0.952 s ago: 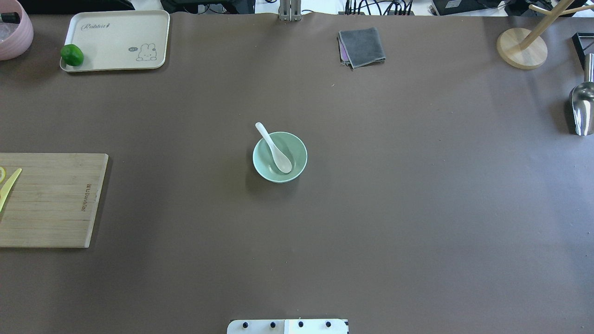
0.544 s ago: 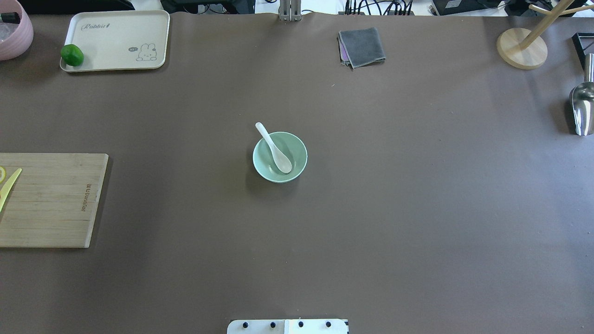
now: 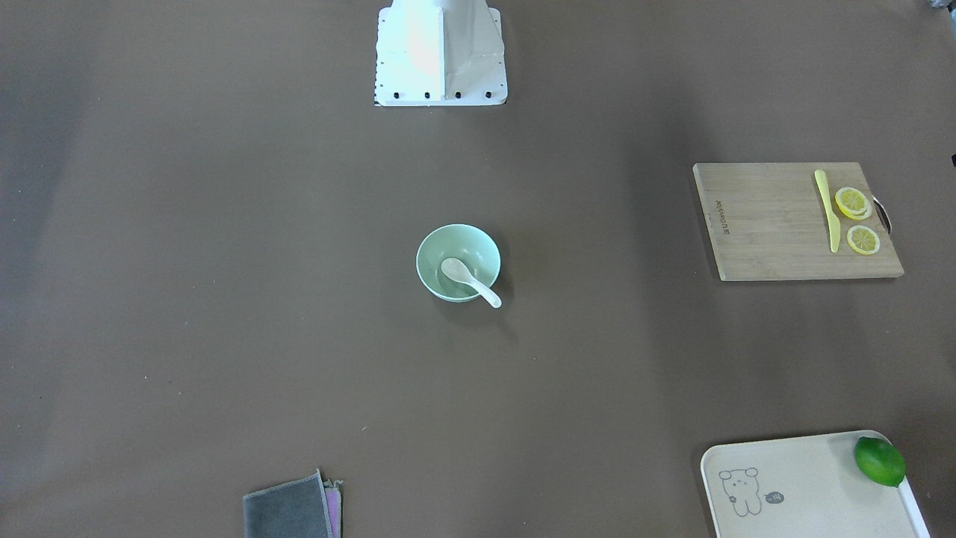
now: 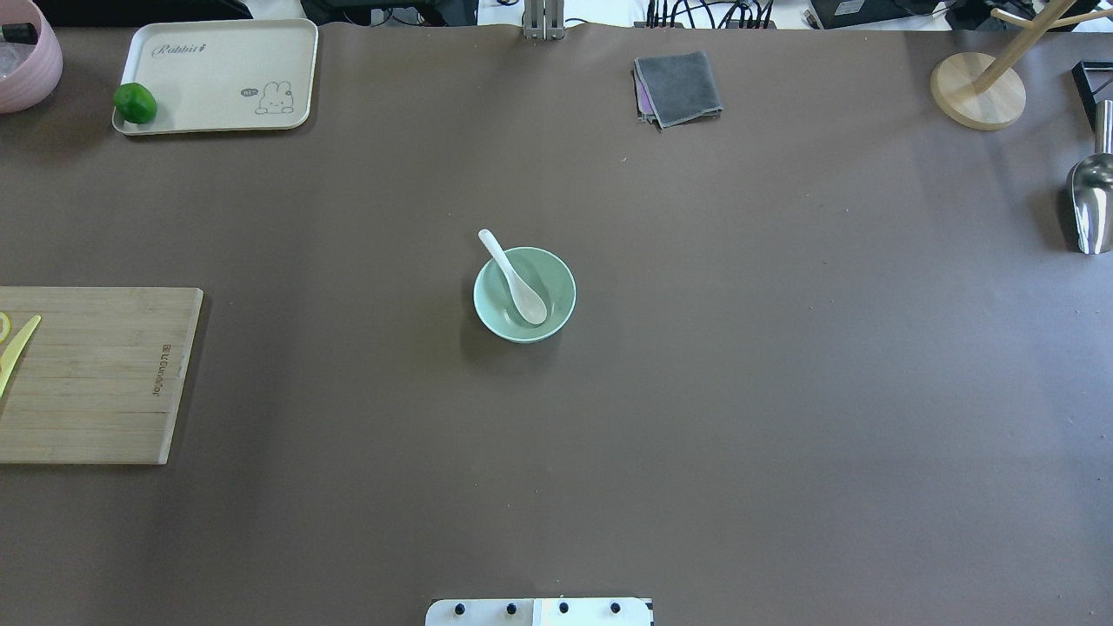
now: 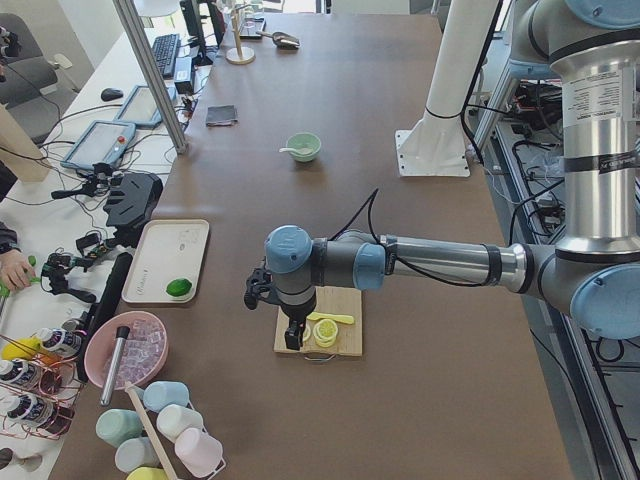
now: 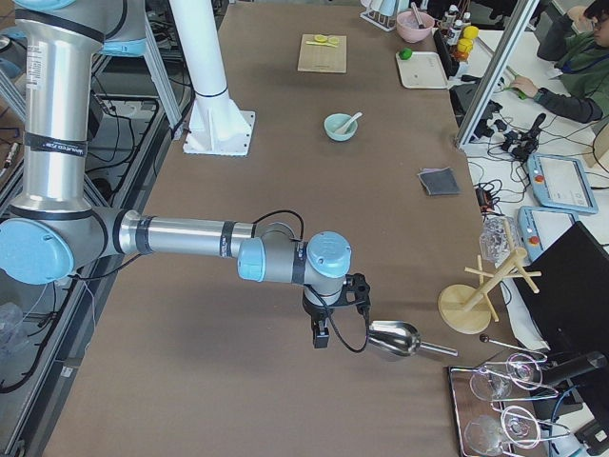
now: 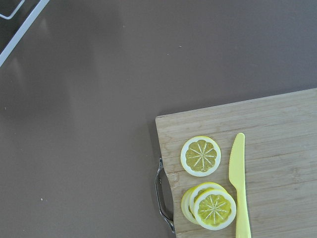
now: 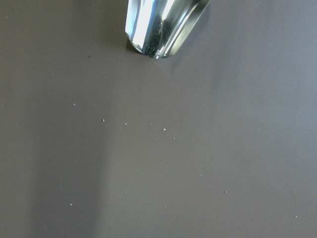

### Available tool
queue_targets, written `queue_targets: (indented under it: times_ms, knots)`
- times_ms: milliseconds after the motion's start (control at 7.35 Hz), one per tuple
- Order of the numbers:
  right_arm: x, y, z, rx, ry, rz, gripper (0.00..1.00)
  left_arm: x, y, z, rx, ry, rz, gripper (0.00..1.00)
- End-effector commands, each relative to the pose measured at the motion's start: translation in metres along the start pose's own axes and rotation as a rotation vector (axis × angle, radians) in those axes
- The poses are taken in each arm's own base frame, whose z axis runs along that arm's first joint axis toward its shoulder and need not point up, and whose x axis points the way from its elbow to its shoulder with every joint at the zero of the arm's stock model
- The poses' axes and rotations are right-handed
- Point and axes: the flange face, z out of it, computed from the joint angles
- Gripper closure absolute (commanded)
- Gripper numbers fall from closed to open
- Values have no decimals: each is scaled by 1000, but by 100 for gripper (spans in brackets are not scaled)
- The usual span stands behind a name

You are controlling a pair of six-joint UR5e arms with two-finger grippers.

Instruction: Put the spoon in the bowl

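Observation:
The white spoon point(image 4: 515, 280) lies in the pale mint-green bowl point(image 4: 565, 294) at the table's middle, scoop inside, handle resting on the rim and sticking out. Both show in the front view too: spoon point(image 3: 469, 279), bowl point(image 3: 429, 258). No gripper is near them. My left gripper point(image 5: 291, 337) hangs over the cutting board at the table's left end. My right gripper point(image 6: 320, 335) hangs over the table's right end beside a metal scoop. Both show only in side views, so I cannot tell whether they are open or shut.
A bamboo cutting board point(image 4: 96, 374) with a yellow knife point(image 7: 238, 188) and lemon slices point(image 7: 200, 156) lies at the left. A cream tray point(image 4: 222, 78) holds a lime point(image 4: 135, 103). A grey cloth point(image 4: 678, 87), wooden stand point(image 4: 976, 89) and metal scoop point(image 4: 1091, 204) sit at the back and right.

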Motion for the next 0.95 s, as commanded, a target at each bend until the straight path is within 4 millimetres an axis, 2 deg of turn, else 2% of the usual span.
queue_targets:
  times_ms: [0, 408, 816]
  knots:
    - [0, 1, 0, 1, -1, -1, 0, -4, 0, -3, 5, -23, -2, 2]
    - [-1, 0, -1, 3, -2, -3, 0, 1, 0, -12, 22, -37, 9, 2]
    - [-3, -1, -3, 7, -1, -7, 0, 0, 0, -11, 19, -37, 8, 2]
